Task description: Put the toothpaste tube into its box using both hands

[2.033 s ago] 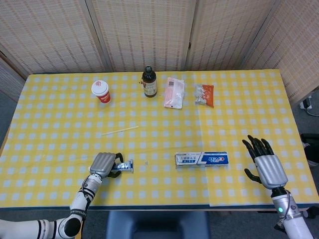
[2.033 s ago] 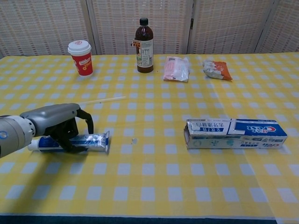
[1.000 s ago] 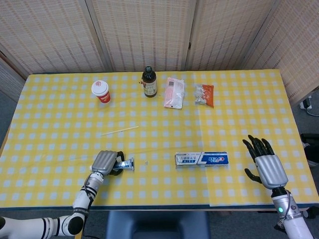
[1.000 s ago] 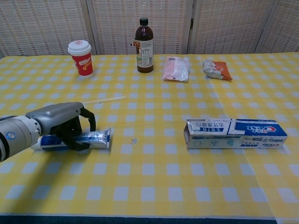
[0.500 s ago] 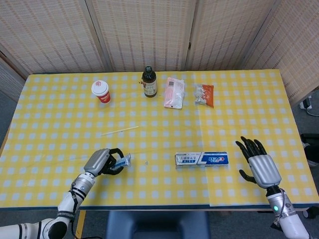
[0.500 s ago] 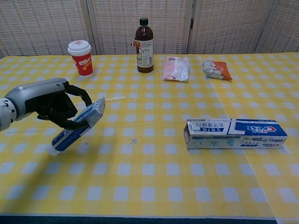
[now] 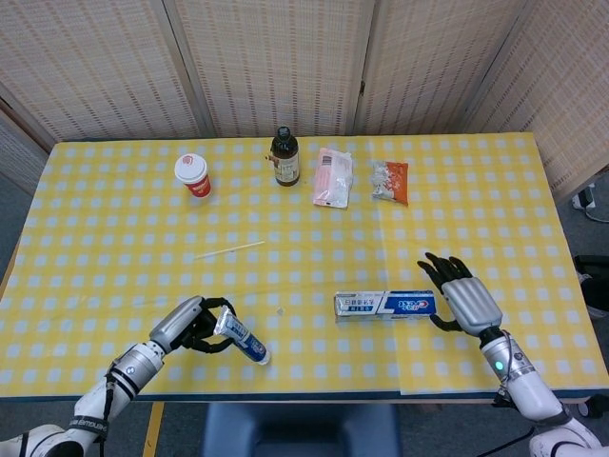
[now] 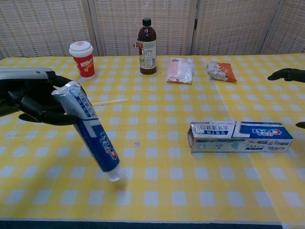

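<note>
Toothpaste tube (image 8: 90, 131) lifted clear of the tabletop (image 7: 114, 219), well to the left of the box (image 7: 385, 304); pinched at the crimped end by the left hand (image 7: 190, 325), cap hanging down and toward the box. Probably held so to free the cap end for insertion. Box lying flat, open flap end facing the tube. Right hand (image 7: 460, 295) just beside the box's far end, fingers spread, holding nothing; likely placed to brace the box. Contact with the box not determinable. Tube not yet in the box.
</note>
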